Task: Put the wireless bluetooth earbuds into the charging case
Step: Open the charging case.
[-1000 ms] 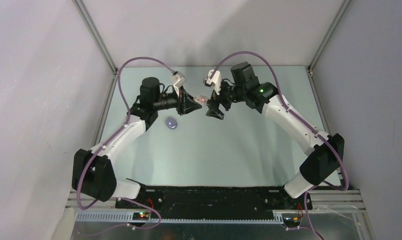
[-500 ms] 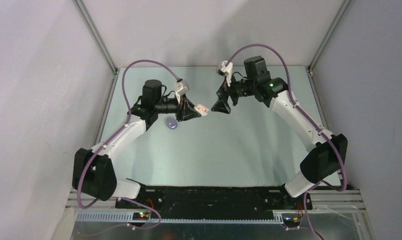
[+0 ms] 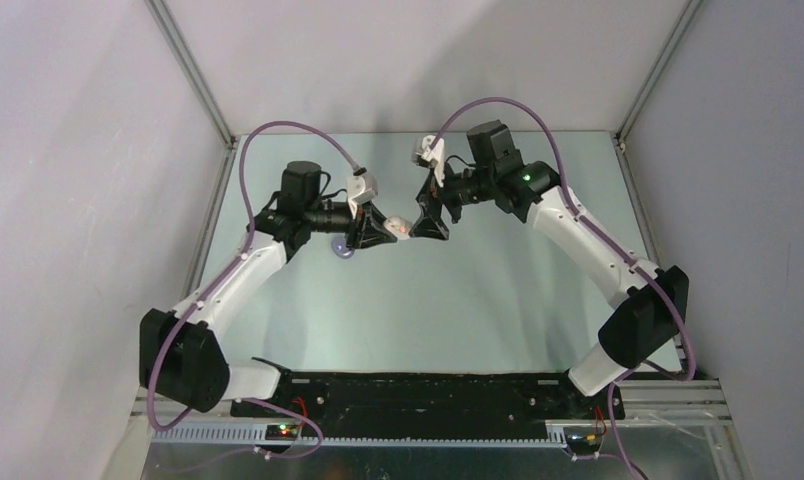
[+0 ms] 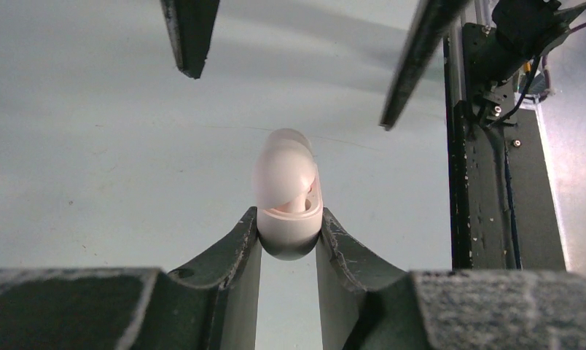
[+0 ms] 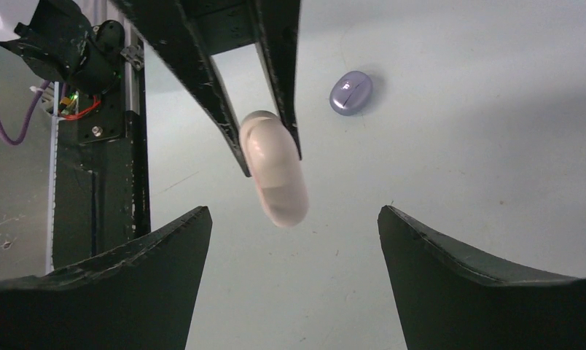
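We see the charging case [image 4: 286,211] pinched between the left jaws, lid ajar. Right jaws spread wide, empty, tips just short of the case. Lilac disc [image 5: 350,92] lies near it.

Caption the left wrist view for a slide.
Left gripper clamps the white case; the right gripper, open, faces it.
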Tool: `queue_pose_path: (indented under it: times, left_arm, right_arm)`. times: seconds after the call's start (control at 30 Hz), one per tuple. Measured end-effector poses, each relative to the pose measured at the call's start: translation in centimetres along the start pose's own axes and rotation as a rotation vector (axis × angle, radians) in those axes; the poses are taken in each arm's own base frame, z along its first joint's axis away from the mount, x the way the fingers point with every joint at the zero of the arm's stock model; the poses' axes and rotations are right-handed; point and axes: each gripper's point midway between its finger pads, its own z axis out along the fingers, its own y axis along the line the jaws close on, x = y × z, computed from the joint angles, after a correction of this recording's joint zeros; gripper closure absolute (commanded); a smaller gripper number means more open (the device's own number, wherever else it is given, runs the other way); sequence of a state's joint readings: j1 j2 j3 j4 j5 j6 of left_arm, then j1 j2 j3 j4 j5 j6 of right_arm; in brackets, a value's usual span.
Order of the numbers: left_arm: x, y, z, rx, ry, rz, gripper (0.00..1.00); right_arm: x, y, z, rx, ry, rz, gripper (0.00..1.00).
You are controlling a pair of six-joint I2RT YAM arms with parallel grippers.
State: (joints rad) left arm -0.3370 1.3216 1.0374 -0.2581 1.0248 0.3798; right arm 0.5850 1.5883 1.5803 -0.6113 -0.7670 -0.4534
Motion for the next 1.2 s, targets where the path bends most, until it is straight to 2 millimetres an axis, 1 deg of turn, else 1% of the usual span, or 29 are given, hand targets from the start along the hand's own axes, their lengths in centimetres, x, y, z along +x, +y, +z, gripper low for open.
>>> queue_pose_path:
  times: [0.17, 0.3, 0.47, 0.57, 0.77, 0.97, 1.1, 1.2]
  left_arm:
    - [-0.3, -0.1, -0.3, 0.004, 0.009, 0.034, 1.0]
    - [-0.3, -0.1, -0.3, 0.005, 0.011, 0.05, 1.0]
    - [-0.2, -0.2, -0.3, 0.007, 0.014, 0.052, 1.0]
    - [-0.2, -0.2, -0.3, 0.006, 0.014, 0.055, 1.0]
    - [-0.2, -0.2, -0.4, 0.005, 0.014, 0.06, 1.0]
    - [-0.2, -0.2, -0.4, 0.004, 0.014, 0.06, 1.0]
    - [-0.3, -0.1, -0.4, 0.003, 0.013, 0.061, 1.0]
    - [-0.3, -0.2, -0.4, 0.003, 0.013, 0.061, 1.0]
  right_arm:
    - [0.8, -0.7, 0.6, 0.006, 0.018, 0.009, 0.13]
    - [1.3, -0.8, 1.0, -0.002, 0.031, 0.01, 0.13]
    - [1.3, -0.3, 1.3, -0.014, 0.034, 0.006, 0.14]
    - [1.4, -0.6, 1.5, -0.001, 0.04, 0.004, 0.15]
    - [1.7, -2.3, 1.8, 0.047, 0.056, 0.013, 0.15]
    - [1.5, -4.1, 1.0, 0.094, 0.045, 0.038, 0.15]
    - [1.4, -4.5, 0.6, 0.101, 0.038, 0.053, 0.15]
    - [1.4, -4.4, 0.6, 0.095, 0.034, 0.064, 0.14]
